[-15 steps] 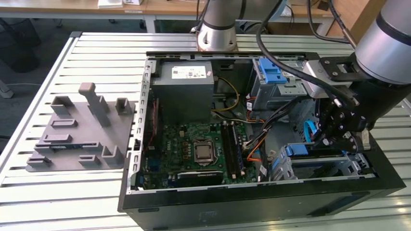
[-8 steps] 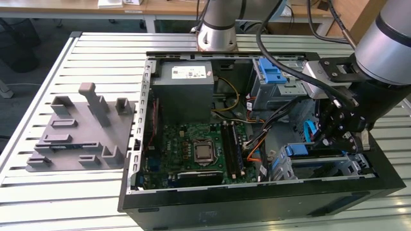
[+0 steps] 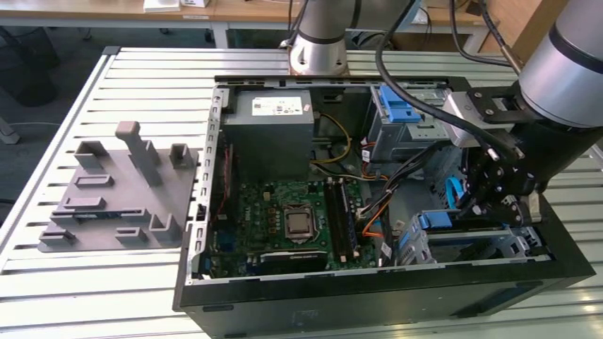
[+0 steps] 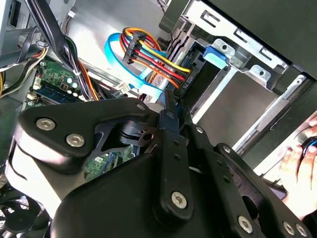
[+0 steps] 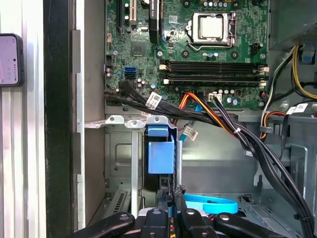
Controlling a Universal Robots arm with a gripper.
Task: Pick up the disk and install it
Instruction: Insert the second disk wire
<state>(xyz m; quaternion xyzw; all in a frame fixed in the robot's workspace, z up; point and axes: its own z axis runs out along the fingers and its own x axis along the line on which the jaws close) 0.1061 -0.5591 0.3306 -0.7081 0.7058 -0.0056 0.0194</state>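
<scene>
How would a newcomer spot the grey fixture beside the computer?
Find the open black computer case on the slatted table. Toward the exterior view's left of it lies a flat grey fixture. Its plain grey upright posts and slots set it apart from the case's colourful cables.

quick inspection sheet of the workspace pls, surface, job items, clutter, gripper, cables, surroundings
surface: slatted metal table carrying an open computer case.
job's things: disk, blue-bracketed, stands on edge in the silver drive cage.
clutter: grey slotted holder block on the table at the exterior view's left; phone on the slats.
grippers: gripper directly over the disk's edge, fingers drawn close together.
cables: orange, red, yellow and black wire bundle and blue flat cable beside the cage.
surroundings: person's hand outside the case; desks behind.
</scene>
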